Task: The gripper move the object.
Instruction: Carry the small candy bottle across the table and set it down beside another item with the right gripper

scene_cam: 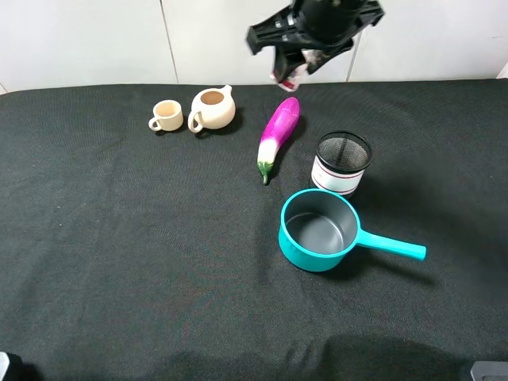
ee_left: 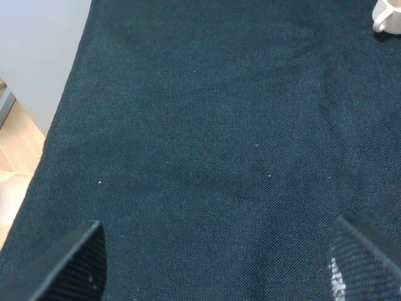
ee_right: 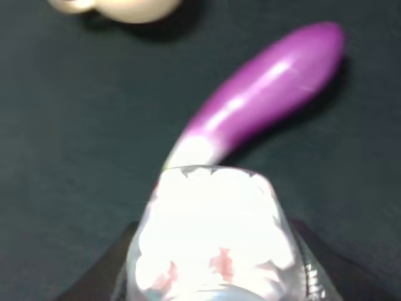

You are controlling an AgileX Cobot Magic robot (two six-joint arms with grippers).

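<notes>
My right gripper (scene_cam: 295,73) hangs high at the back of the table, shut on the object (scene_cam: 290,77), a small bottle with a red and white label showing below the black claw. In the right wrist view the bottle (ee_right: 210,241) fills the space between the dark fingers (ee_right: 319,266), blurred and bright, held in the air above the purple eggplant (ee_right: 269,94). My left gripper (ee_left: 216,269) is open over bare black cloth, with only its two fingertips (ee_left: 69,266) showing in its wrist view; it does not show in the high view.
A purple eggplant (scene_cam: 278,135) lies mid-table. A black mesh cup with a white band (scene_cam: 341,163) stands right of it, with a teal saucepan (scene_cam: 321,231) in front. A beige cup (scene_cam: 167,116) and a beige teapot (scene_cam: 213,109) stand at the back left. The table's left edge (ee_left: 66,106) is near my left gripper.
</notes>
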